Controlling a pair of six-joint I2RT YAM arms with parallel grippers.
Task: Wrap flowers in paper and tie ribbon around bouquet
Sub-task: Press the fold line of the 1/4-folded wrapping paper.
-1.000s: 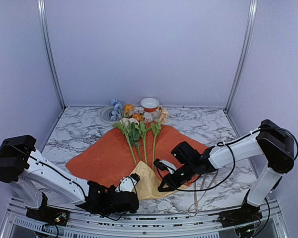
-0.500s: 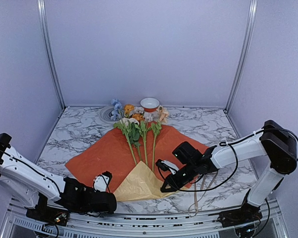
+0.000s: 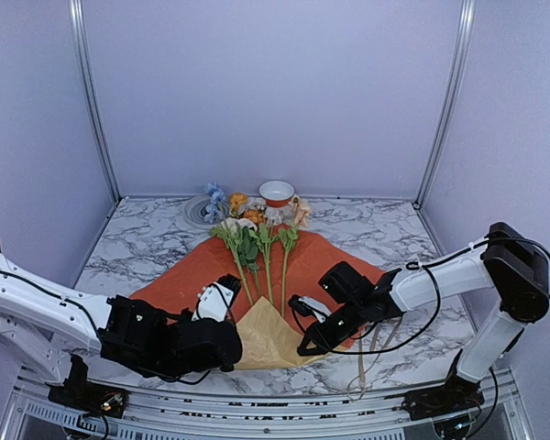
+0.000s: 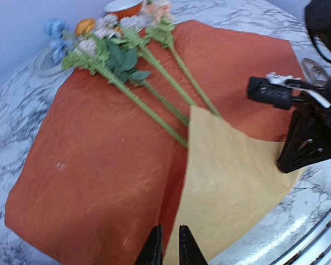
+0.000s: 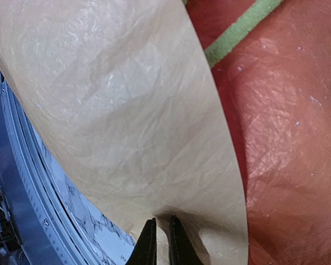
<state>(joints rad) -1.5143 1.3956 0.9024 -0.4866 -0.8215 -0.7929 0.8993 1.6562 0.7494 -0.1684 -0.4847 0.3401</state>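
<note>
Top view, left to right. My left gripper (image 4: 170, 248) hovers over the sheet's 6 o'clock edge with its fingers nearly together, right above the fold line. I can't tell if they've got paper.

The paper (image 4: 99, 165) lies orange face up, near corner folded over tan, tip reaching the stalk ends. The flowers (image 4: 121, 59) lie on it, long axis 12–6, heads at 12. That puts the stalks at roughly 12–1 from my left jaws.

My right gripper (image 5: 161, 223) is pinched on the tan flap's 3 o'clock side, paper puckering at the tips. The ribbon (image 3: 361, 362) lies loose at 4, beside the sheet.

I reckon the next fold goes across the stalks, 9 toward 3. The left arm is nearer that wing.
</note>
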